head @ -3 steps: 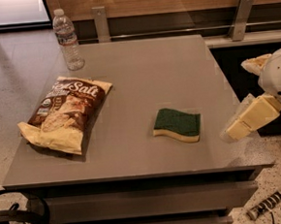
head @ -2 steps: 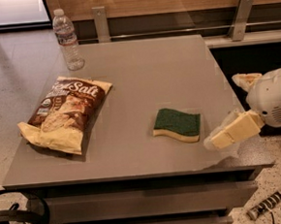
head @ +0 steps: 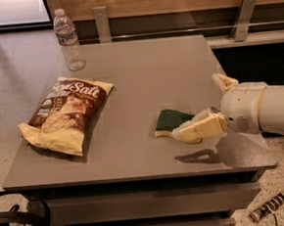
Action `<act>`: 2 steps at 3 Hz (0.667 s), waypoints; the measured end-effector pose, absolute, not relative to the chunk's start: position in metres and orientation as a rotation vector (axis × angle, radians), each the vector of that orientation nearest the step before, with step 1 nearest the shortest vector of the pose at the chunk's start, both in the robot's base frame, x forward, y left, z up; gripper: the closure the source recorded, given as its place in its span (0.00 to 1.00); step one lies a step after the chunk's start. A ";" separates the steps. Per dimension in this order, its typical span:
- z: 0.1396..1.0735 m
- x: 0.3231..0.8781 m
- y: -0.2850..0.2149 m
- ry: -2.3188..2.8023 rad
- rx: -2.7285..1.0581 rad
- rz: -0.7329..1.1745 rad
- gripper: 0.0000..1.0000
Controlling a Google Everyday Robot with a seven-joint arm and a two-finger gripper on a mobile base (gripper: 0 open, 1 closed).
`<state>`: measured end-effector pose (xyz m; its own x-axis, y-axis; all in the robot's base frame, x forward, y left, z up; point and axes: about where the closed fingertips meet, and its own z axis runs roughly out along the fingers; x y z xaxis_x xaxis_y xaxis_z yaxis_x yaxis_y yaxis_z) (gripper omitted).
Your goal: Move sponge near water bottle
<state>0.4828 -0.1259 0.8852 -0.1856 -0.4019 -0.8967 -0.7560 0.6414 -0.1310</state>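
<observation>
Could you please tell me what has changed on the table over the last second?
The gripper has swung in leftward from the right edge of the table, and one finger now reaches the right end of the sponge. Its fingers are spread, with nothing gripped. The sponge, the water bottle and the chip bag have not moved.

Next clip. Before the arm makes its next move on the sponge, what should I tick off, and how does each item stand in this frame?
1. Hand at the sponge: ok, it is low over the right side of the table, beside the sponge's right edge.
2. Fingers open: ok, spread wide.
3. Sponge held: not ok, it lies flat on the table, not between the fingers.
4. Water bottle upright: ok, at the far left corner.
5. Chip bag out of the way: ok, it lies left of the sponge, below the bottle.
6. Sponge near the bottle: not ok.
</observation>
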 end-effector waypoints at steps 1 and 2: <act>0.888 0.485 -0.124 1.803 -0.924 0.415 0.00; 0.882 0.486 -0.120 1.816 -0.934 0.427 0.00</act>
